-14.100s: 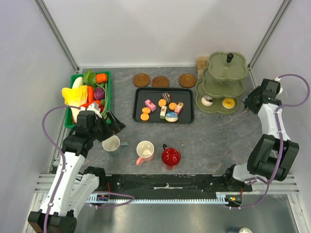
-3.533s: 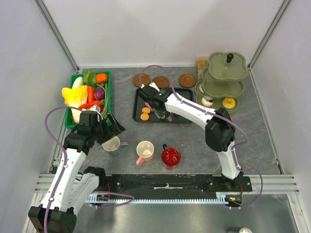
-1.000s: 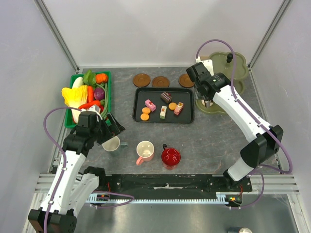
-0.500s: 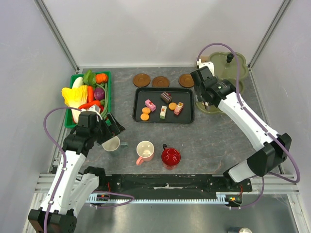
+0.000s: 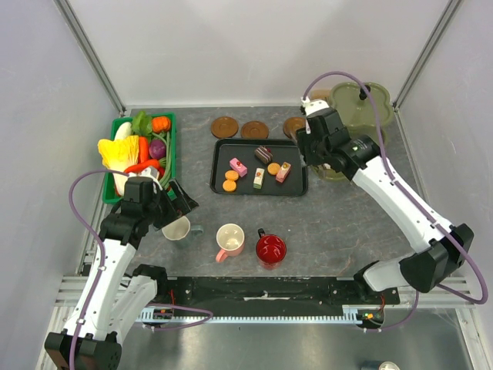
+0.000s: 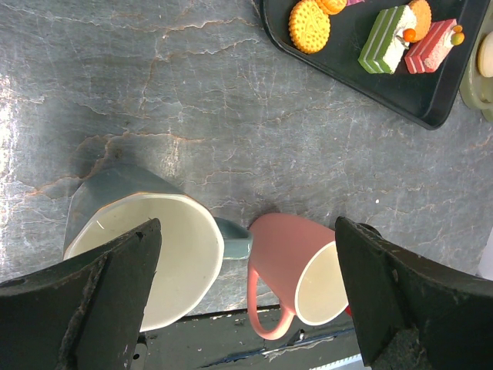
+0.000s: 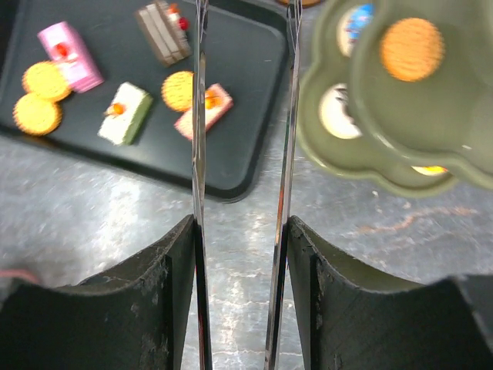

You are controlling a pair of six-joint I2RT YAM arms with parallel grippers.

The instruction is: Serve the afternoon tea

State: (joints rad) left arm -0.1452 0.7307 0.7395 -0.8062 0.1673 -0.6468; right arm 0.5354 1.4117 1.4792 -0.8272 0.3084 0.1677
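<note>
The bench (image 5: 347, 223) carries a tiered stand (image 5: 377, 108) at its far right corner, some biscuits (image 7: 411, 48) already on it; the tray (image 5: 219, 187) beside it holds the remaining cakes (image 5: 259, 179); the right end effector (image 7: 240, 231) clamps tongs (image 7: 199, 116), tips empty, probably to fetch another; the left end effector (image 6: 246, 231) hangs open over the whitish mug (image 6: 146, 262).

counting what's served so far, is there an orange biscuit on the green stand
Yes, the right wrist view shows a round orange biscuit lying on an upper tier of the green stand.
</note>
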